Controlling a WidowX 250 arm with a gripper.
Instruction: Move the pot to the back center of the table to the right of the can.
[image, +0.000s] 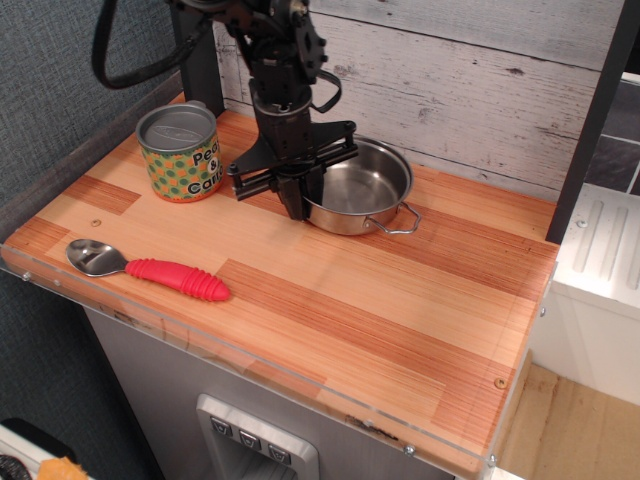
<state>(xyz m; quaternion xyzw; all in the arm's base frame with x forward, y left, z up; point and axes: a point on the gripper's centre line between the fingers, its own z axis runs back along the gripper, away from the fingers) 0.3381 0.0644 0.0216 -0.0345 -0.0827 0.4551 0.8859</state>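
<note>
The shiny steel pot (365, 190) is at the back centre of the wooden table (350, 300), to the right of the can (180, 152), which has a silver lid and green and orange dots. My gripper (300, 203) points down from the black arm and is shut on the pot's left rim, with one finger inside the pot and one outside. One wire loop handle (398, 221) shows at the pot's front right. The other handle is hidden behind the gripper. The pot's base touches the table.
A metal spoon with a red handle (150, 268) lies near the front left edge. A white plank wall (480, 80) stands right behind the pot. A dark post (590, 120) rises at the table's right rear corner. A white unit (600, 280) stands beyond the right edge.
</note>
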